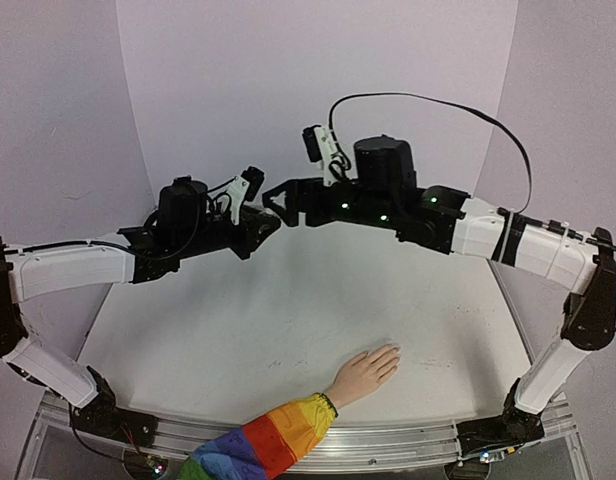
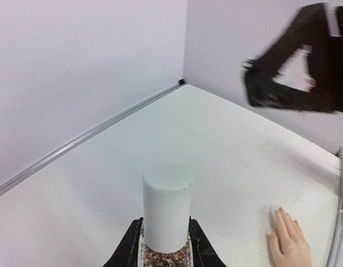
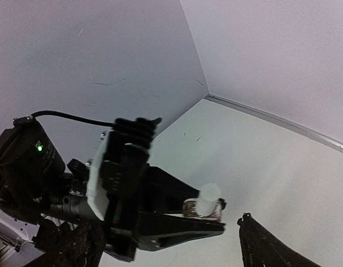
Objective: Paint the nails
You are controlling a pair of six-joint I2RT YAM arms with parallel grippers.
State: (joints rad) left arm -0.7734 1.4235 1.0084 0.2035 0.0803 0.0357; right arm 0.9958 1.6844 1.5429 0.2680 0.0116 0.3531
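A small polish bottle with a white cap (image 2: 166, 206) and glittery glass body (image 2: 166, 258) is held in the air by my left gripper (image 2: 166, 253), shut on its body. My right gripper (image 1: 278, 202) hovers just right of it with its jaws spread and nothing between them, and looks blurred in the left wrist view (image 2: 283, 78). One of its fingers (image 3: 260, 247) shows beside the bottle (image 3: 207, 201). The flesh-coloured hand (image 1: 366, 372) lies flat near the front edge, in a rainbow sleeve (image 1: 268, 445). Its pale nails (image 2: 280, 211) point to the right and slightly back.
Both arms meet high over the middle of the white table (image 1: 288, 320). Pale purple walls (image 1: 318, 90) close in the back and sides. A black cable (image 1: 468, 108) arcs above the right arm. A metal rail (image 1: 388, 440) runs along the near edge.
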